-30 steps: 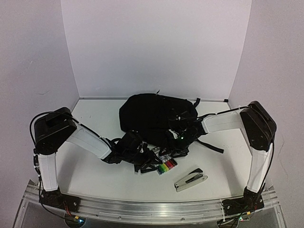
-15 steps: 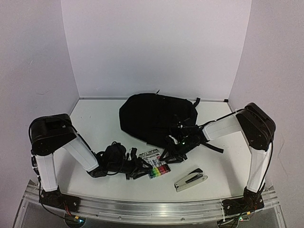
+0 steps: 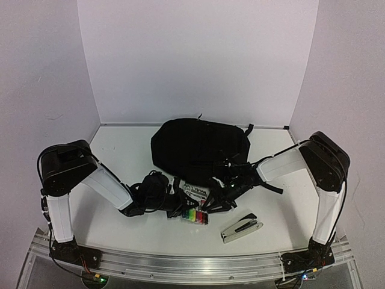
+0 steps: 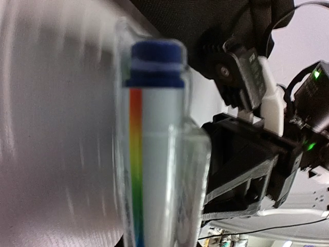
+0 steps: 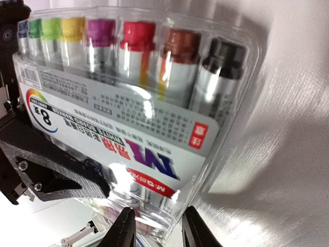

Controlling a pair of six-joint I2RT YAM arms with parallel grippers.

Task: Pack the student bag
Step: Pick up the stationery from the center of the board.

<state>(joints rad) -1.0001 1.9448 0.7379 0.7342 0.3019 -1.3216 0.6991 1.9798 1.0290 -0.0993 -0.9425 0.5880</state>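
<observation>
The student bag (image 3: 198,147), a large black backpack, lies at the back middle of the table; its fabric fills the top of the left wrist view (image 4: 205,15). In front of it is a clear pack of coloured markers (image 3: 195,205). My left gripper (image 3: 175,203) is at the pack's left end and my right gripper (image 3: 215,201) at its right end. The left wrist view shows the pack (image 4: 154,144) edge-on, running down between the jaws. In the right wrist view the right gripper (image 5: 157,229) pinches the pack's (image 5: 128,103) lower edge.
A grey and black stapler (image 3: 240,227) lies on the white table near the front right. A black bag strap (image 3: 267,185) trails onto the table under the right forearm. White walls close off the back and both sides.
The left gripper has come back in from the left to the pack's end. Both grippers have closed on the pack, which has shifted a little to the left.
</observation>
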